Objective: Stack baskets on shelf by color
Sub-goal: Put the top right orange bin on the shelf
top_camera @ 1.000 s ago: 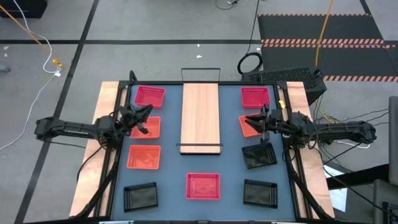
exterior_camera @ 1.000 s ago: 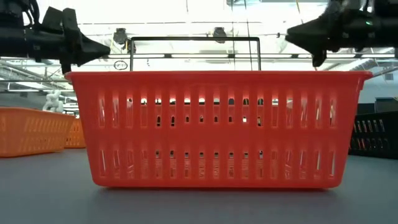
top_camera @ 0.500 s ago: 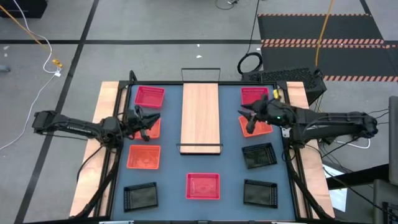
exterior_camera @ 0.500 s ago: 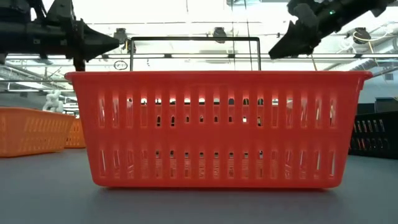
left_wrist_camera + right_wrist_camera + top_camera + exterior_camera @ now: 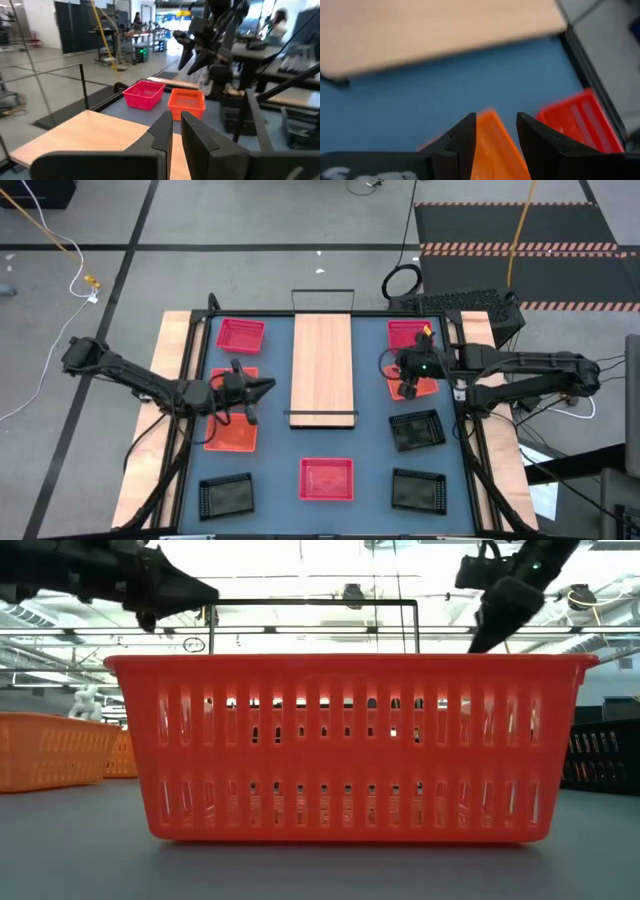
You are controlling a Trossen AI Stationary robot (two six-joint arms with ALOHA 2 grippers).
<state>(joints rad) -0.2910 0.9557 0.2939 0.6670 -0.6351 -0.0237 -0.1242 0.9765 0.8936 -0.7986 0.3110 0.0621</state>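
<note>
high: right hand (image 5: 398, 376) over orange basket (image 5: 418, 385), parted, empty | left wrist: left hand (image 5: 176, 131) clenched, empty; faces shelf (image 5: 90, 131)

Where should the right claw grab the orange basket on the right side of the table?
Probably the rim of the orange basket facing the shelf, coming straight down. It sits upright and open-topped with thin walls, and the right claw, fingers apart, hovers over that edge, so one finger can go inside and one outside.
</note>
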